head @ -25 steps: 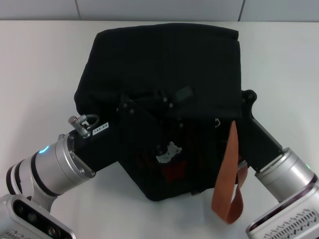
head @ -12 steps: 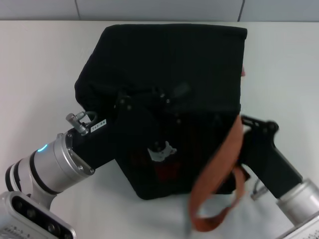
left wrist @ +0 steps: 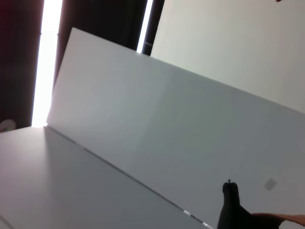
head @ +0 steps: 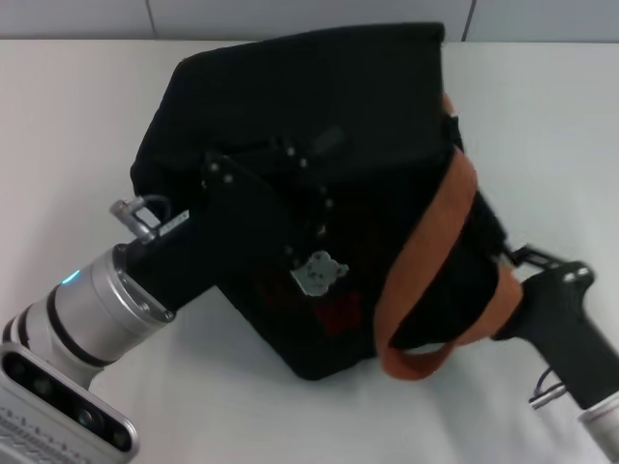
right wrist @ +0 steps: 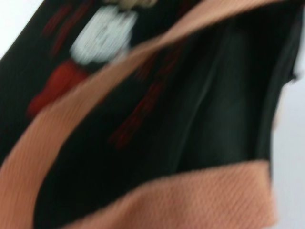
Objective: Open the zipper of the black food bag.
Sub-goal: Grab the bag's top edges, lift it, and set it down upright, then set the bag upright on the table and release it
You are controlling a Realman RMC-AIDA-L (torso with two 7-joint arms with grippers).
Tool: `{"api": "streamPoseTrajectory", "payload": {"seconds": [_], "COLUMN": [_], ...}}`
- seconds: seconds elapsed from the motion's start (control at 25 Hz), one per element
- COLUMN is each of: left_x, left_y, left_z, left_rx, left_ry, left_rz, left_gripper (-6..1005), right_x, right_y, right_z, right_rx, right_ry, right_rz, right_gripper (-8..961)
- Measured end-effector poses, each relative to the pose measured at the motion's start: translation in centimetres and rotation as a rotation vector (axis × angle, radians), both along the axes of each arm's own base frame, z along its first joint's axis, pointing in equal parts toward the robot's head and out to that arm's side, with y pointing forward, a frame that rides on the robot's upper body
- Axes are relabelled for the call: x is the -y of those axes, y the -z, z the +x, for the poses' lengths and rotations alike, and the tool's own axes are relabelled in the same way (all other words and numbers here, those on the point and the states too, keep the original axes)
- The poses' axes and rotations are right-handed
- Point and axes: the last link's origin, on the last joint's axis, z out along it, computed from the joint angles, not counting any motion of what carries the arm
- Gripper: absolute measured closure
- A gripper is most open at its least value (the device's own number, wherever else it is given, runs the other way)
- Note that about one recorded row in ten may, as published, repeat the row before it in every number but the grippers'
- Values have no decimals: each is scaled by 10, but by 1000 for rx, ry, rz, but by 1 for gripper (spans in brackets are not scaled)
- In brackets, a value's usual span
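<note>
The black food bag (head: 319, 97) stands tilted in the middle of the white table, and the right wrist view shows its front (right wrist: 224, 109) from very close. A white bear patch (head: 317, 274) and red lettering mark that front. One orange-brown handle (head: 435, 232) loops over the bag's right side and down to its lower corner. My left gripper (head: 290, 159) lies against the bag's upper front edge, dark on dark. My right gripper (head: 511, 290) sits at the bag's right side, just behind the handle loop. The zipper is hidden among the black folds.
The white table (head: 68, 116) stretches out on both sides of the bag. A grey wall (head: 290, 14) closes off the back. The left wrist view looks away at that wall, with only a black tip (left wrist: 231, 210) and an orange strip (left wrist: 281, 218) at its edge.
The bag has shifted left and tipped. Its orange handle has swung up from hanging in front onto the bag's right side. My right arm has drawn back toward the lower right.
</note>
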Motion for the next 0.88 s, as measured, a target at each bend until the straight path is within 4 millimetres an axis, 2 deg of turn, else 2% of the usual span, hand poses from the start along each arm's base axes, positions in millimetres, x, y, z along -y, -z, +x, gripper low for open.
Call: {"api": "streamPoseTrajectory", "payload": {"seconds": [0.04, 0.12, 0.16, 0.32, 0.4, 0.56, 0.64, 0.68, 0.88], "left_x": [1, 2, 2, 5, 9, 17, 22, 22, 25], "left_y": [-3, -5, -7, -17, -19, -8, 6, 6, 27], "left_z": [-3, -6, -9, -30, -49, -72, -74, -74, -54], "left_rx": [52, 86, 125, 283, 363, 358, 339, 339, 326], "left_ry": [-58, -99, -145, -343, -481, -643, -699, -699, -667], "left_rz": [-10, -18, -26, -101, -159, -231, -312, -312, -447], "left_gripper": [923, 923, 923, 922, 922, 924, 924, 925, 927], "right_x": [4, 6, 9, 12, 11, 6, 2, 2, -1], "right_y": [-10, -15, -26, -39, -43, -49, -50, -50, -52], "right_z": [-5, -7, -9, -9, -8, -8, -9, -9, -11], "right_rx": [-81, -126, -221, -335, -390, -484, -542, -542, -614], "right_ry": [-27, -39, -62, -86, -93, -92, -92, -92, -103], "right_rz": [35, 51, 68, 55, 35, -10, -50, -50, -110], "right_gripper": [915, 895, 885, 844, 785, 668, 575, 529, 343]}}
